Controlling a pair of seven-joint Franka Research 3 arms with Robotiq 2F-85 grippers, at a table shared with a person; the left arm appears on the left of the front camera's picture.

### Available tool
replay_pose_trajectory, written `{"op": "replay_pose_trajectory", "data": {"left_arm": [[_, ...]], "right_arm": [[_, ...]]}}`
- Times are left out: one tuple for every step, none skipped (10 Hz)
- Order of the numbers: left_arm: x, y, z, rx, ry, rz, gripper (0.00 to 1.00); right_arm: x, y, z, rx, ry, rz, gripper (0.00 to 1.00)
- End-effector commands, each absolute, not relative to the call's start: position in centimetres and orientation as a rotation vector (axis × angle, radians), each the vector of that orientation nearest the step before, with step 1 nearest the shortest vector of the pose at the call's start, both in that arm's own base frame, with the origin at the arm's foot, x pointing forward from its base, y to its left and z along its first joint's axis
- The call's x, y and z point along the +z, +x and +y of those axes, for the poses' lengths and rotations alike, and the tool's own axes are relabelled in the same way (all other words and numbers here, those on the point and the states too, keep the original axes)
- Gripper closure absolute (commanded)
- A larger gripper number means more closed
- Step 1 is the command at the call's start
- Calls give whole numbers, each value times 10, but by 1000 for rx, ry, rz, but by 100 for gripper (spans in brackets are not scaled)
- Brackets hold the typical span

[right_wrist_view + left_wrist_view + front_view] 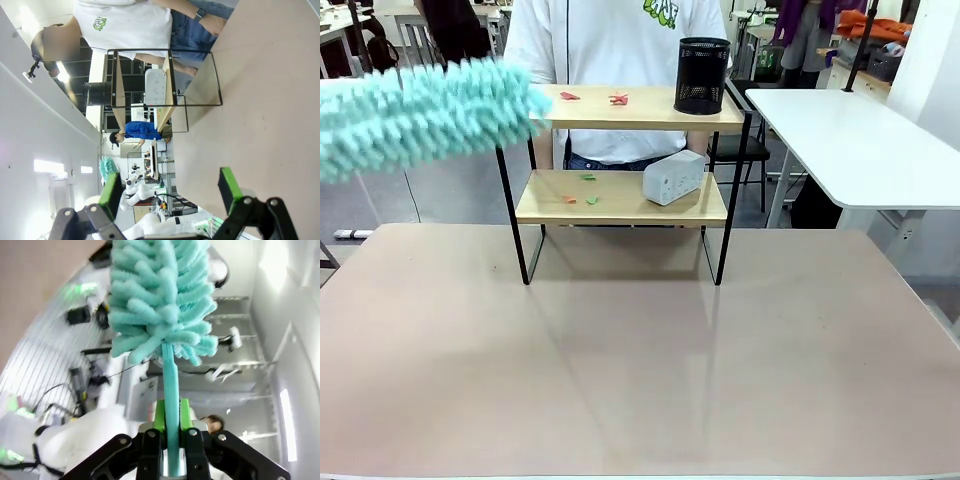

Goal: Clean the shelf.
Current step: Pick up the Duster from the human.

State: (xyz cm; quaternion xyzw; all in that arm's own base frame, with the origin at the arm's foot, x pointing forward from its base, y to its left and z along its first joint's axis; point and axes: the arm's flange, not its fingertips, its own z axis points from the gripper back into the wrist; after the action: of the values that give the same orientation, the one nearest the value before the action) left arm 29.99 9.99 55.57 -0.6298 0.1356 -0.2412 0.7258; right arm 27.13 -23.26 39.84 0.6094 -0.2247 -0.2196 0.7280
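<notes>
The shelf stands at the table's far edge, two light wooden boards in a black tube frame. Red scraps lie on its top board, and green and orange scraps on the lower one. A fluffy teal duster reaches in from the left, its tip at the top board's left end; I cannot tell whether it touches. My left gripper is shut on the duster's teal handle. My right gripper is open and holds nothing, well back from the shelf, which appears sideways in its view.
A black mesh cup stands at the top board's right end. A white box lies on the lower board's right side. A person in a white T-shirt stands behind the shelf. A white table is at the right.
</notes>
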Motion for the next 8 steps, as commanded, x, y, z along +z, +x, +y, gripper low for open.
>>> {"op": "replay_pose_trajectory", "data": {"left_arm": [[543,312,113,-608,-1234,266,97],[533,321,115,-643,-1170,267,97],[526,333,116,-603,-1174,273,97],[542,305,107,-598,-1233,308,97],[542,305,107,-598,-1233,308,97],[542,305,107,-598,-1233,308,97],[542,305,107,-598,-1233,308,97],[542,305,107,-598,-1233,308,97]], "right_arm": [[400,270,-232,-469,1345,-500,0],[400,270,-232,-469,1345,-500,0],[400,270,-232,-469,1345,-500,0],[400,270,-232,-469,1345,-500,0],[400,270,-232,-469,1345,-500,0],[400,270,-232,-469,1345,-500,0],[400,270,-232,-469,1345,-500,0],[400,270,-232,-469,1345,-500,0]]}}
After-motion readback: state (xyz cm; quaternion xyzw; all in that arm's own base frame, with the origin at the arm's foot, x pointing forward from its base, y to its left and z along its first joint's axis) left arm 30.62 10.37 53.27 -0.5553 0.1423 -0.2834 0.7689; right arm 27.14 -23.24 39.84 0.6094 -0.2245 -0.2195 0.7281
